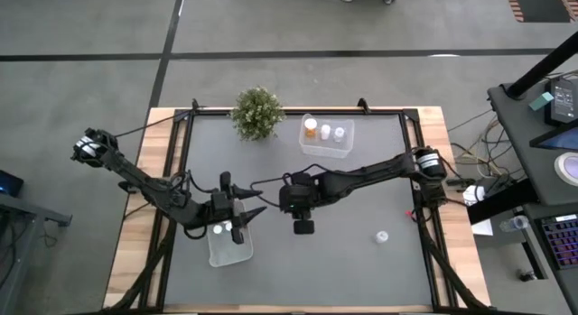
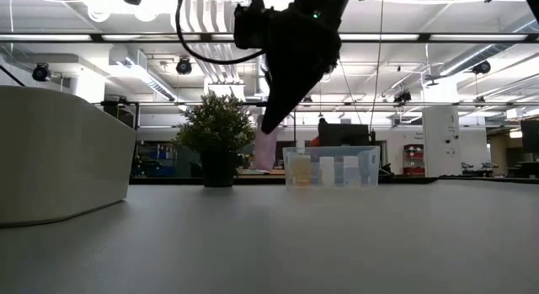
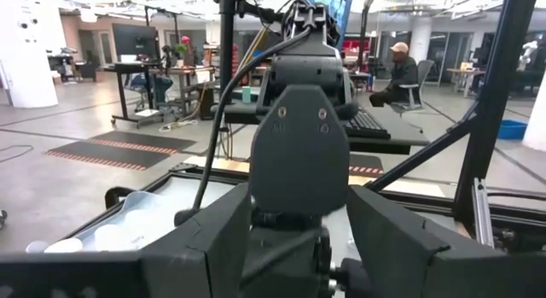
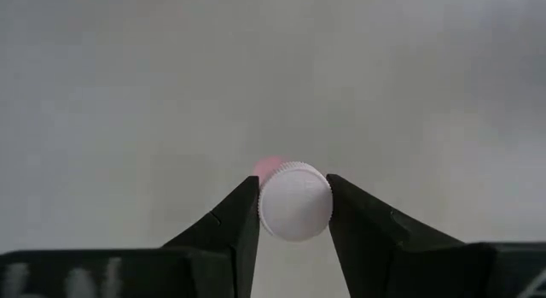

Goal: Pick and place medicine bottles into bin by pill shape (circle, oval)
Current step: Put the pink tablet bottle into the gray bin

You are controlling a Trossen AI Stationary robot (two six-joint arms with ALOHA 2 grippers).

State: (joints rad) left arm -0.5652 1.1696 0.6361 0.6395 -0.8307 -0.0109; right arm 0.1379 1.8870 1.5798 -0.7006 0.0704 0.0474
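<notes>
Two clear plastic bins: one upper centre (image 1: 327,139) with three small white-capped bottles (image 1: 325,131), one lower left (image 1: 229,245) with two bottles (image 1: 218,229). One loose bottle (image 1: 382,236) lower right, one pink bottle (image 4: 294,201) gripped, one green bushy plant (image 1: 256,112).

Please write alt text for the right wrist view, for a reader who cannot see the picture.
The right gripper holds a small pink bottle by its white cap, one dark finger on each side. The camera looks straight down on the round cap, with a bit of the pink body showing behind it. The plain grey table fills the rest of the view.

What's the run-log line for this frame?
right hand: shut on pink bottle, above mid-table | left hand: open, over near bin | far bin: three bottles
</notes>
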